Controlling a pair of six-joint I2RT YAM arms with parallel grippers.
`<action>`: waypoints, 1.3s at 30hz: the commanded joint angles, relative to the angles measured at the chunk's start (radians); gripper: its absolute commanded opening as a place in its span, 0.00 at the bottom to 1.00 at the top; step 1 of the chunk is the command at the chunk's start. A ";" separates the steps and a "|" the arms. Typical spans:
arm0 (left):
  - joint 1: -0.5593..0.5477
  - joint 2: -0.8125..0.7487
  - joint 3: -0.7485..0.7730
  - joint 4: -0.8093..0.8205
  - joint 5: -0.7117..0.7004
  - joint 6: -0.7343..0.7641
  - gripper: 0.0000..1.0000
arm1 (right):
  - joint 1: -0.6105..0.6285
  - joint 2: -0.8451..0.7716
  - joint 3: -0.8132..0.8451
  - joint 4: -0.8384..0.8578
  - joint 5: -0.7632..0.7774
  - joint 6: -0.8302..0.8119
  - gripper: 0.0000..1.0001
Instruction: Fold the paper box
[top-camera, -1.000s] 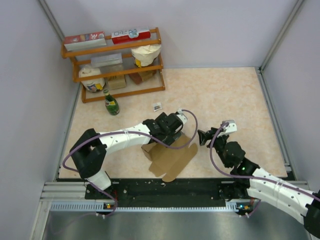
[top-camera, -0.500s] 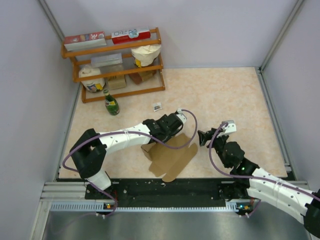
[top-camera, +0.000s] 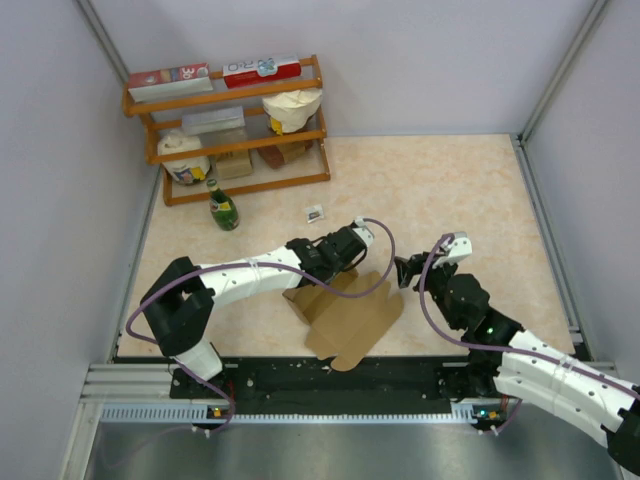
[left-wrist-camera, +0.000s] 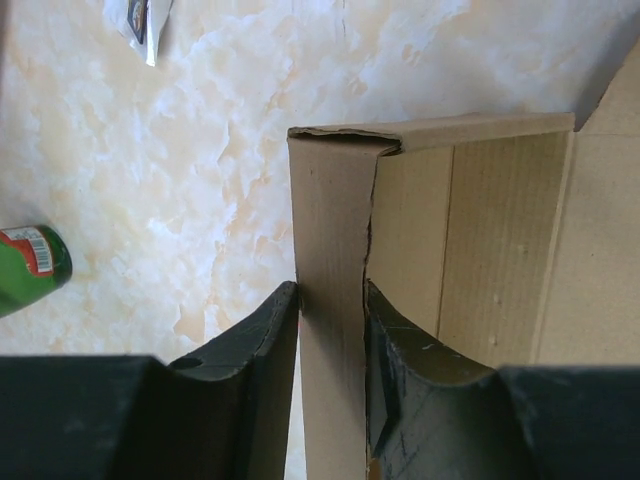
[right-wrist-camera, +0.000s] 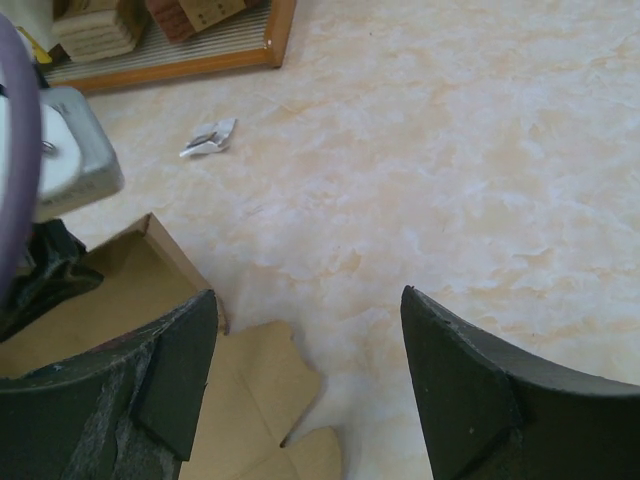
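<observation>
The paper box (top-camera: 350, 315) lies on the bench (top-camera: 450, 190), partly folded, with several side walls standing and its lid open. The left end effector (left-wrist-camera: 330, 300) is clamped on an upright panel, one finger on each face. Just right of the box, the right end effector (right-wrist-camera: 308, 300) hovers, fingers apart, holding nothing. Beyond the box lie a small wrapper (top-camera: 315, 212), a green bottle (top-camera: 223, 208) and a wooden shelf (top-camera: 230, 130).

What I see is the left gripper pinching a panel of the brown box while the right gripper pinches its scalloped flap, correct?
Not quite. The left gripper does pinch an upright panel of the paper box, but the right gripper pinches nothing: its jaws stand wide open above the scalloped flap. The right wrist view shows it.
</observation>
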 joint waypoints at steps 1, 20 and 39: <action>0.002 0.014 0.002 0.048 0.022 -0.016 0.34 | 0.014 0.000 0.137 -0.117 -0.035 0.024 0.73; 0.210 0.040 -0.080 0.283 0.446 -0.240 0.34 | 0.011 -0.125 0.270 -0.363 -0.059 0.044 0.76; 0.253 0.040 -0.183 0.462 0.630 -0.364 0.25 | 0.011 -0.115 0.236 -0.427 0.001 0.106 0.88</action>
